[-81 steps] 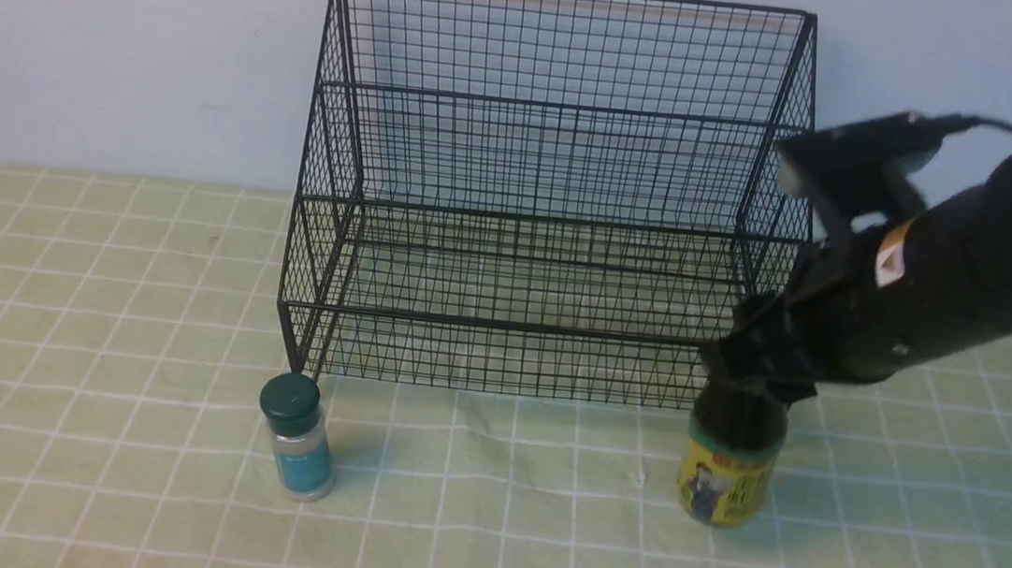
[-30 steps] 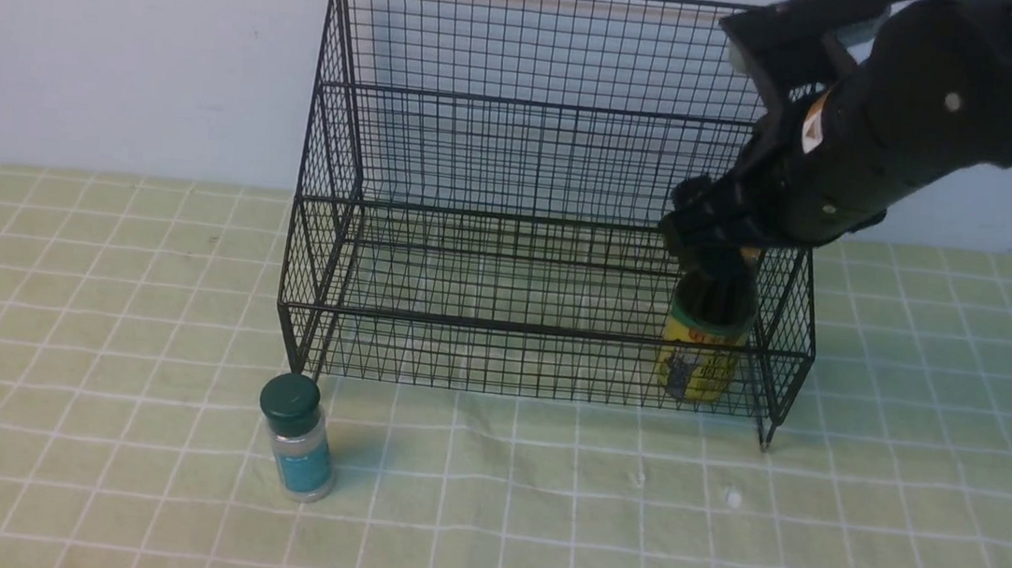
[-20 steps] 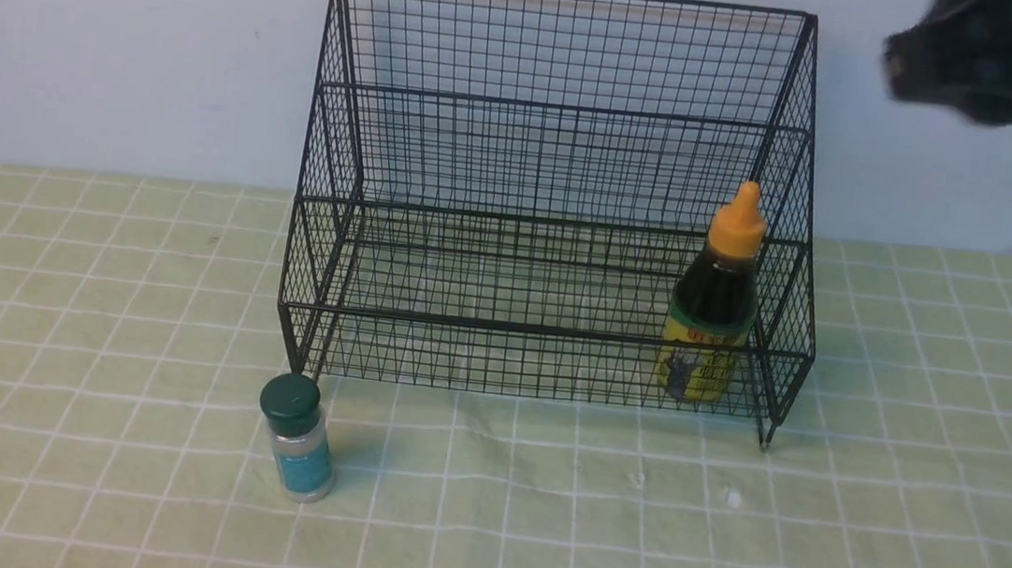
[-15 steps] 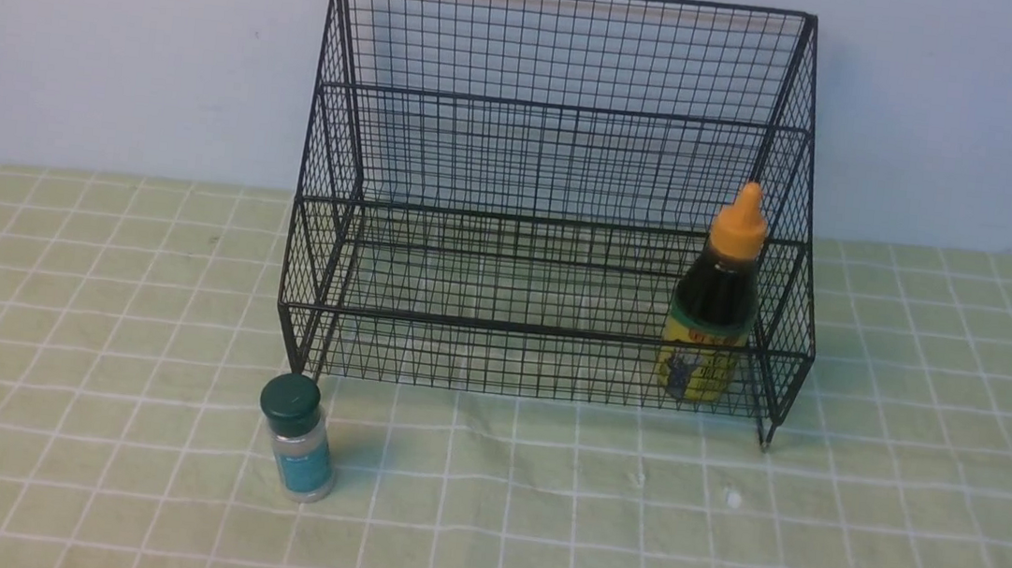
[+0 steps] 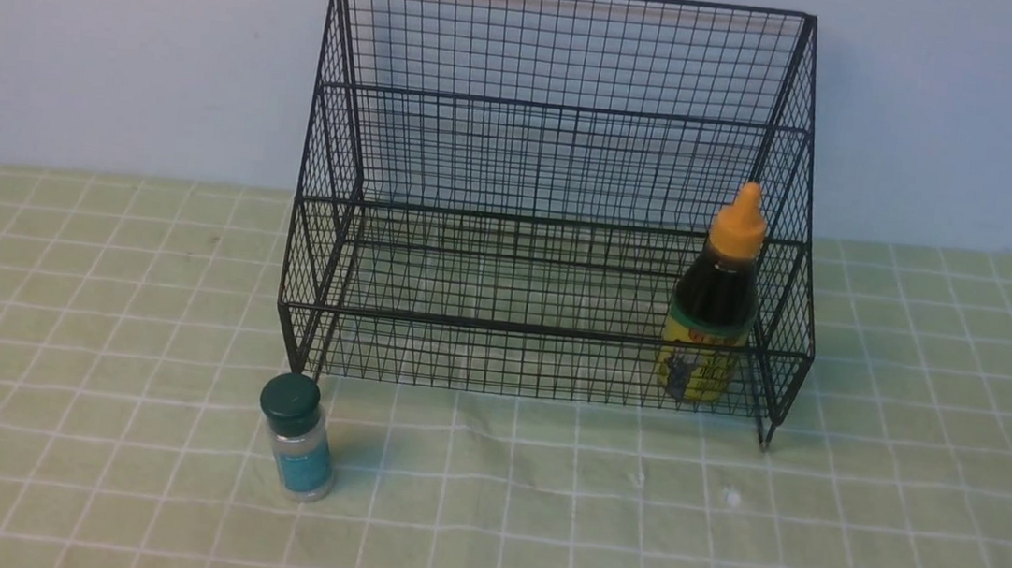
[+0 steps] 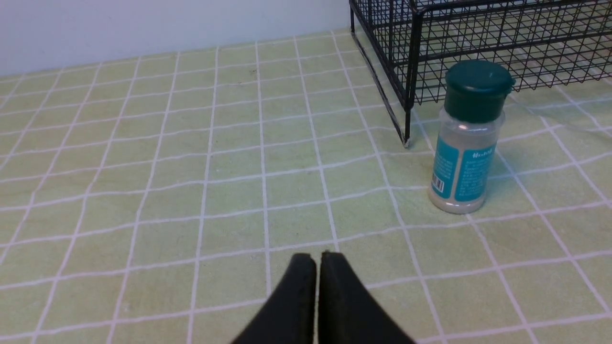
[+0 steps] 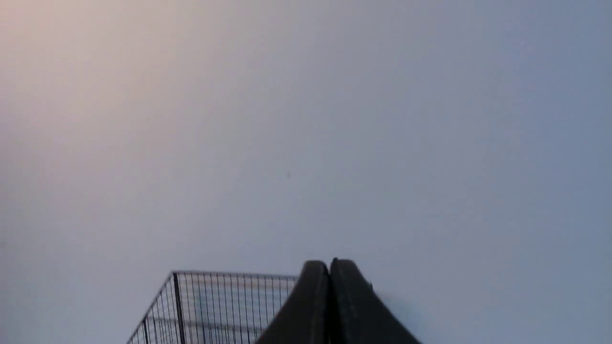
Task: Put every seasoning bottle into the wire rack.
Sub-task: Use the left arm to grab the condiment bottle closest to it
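The black wire rack [image 5: 554, 186] stands at the back of the table. The dark-liquid bottle [image 5: 713, 296] with orange pointed cap and yellow label stands upright inside the rack's lowest shelf, at its right end. The small shaker jar [image 5: 296, 436] with green cap and teal label stands on the cloth just in front of the rack's front left leg; it also shows in the left wrist view [image 6: 466, 138]. My left gripper [image 6: 316, 258] is shut and empty, low over the cloth, short of the jar. My right gripper [image 7: 329, 263] is shut and empty, raised, facing the wall above the rack's top edge [image 7: 215, 296].
A green checked cloth [image 5: 538, 513] covers the table. A pale wall [image 5: 119, 27] rises behind the rack. Neither arm shows in the front view.
My right gripper carried the dark-liquid bottle from the cloth into the rack's lowest shelf, let it go, rose away and left the front view. The shaker jar has not moved.
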### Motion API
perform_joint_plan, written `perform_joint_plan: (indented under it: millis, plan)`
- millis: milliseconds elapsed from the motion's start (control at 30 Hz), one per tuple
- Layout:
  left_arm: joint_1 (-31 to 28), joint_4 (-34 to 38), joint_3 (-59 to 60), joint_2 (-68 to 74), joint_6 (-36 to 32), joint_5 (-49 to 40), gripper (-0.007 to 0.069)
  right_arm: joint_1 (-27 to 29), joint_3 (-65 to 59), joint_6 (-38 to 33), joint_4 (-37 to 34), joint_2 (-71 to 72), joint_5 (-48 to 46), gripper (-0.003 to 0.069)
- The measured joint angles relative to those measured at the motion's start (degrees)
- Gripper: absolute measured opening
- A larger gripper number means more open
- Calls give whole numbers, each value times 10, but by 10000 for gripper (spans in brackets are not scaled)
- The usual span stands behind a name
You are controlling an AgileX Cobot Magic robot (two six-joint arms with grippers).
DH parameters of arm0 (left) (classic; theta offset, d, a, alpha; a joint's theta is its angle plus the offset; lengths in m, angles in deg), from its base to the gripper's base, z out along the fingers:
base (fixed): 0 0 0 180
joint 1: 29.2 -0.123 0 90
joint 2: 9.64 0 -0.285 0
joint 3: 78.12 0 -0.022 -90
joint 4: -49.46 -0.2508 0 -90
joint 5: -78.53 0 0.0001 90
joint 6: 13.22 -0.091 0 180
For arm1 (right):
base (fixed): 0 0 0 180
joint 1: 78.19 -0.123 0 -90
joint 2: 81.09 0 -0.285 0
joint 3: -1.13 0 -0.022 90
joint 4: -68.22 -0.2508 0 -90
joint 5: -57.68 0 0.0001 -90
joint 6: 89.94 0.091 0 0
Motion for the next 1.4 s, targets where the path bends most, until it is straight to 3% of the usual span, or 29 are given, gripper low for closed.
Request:
perform_joint_plan:
  millis: [167, 667, 900, 1100, 1167, 1400]
  plan:
    - [0, 1, 0, 0, 0, 0, -6, 0, -65, 1, -18, -1, 70, -15]
    - [0, 1, 0, 0, 0, 0, -6, 0, -142, -8, -77, -14, 98, -15]
    - [0, 1, 0, 0, 0, 0, -6, 0, -172, -159, -195, -14, 128, -15]
    - [0, 1, 0, 0, 0, 0, -6, 1, -193, -191, -219, -13, 129, -15]
    - [0, 1, 0, 0, 0, 0, -6, 17, -212, -193, -214, -7, 130, -15]
    - [0, 1, 0, 0, 0, 0, -6, 205, -345, -195, -195, -1, 129, -15]
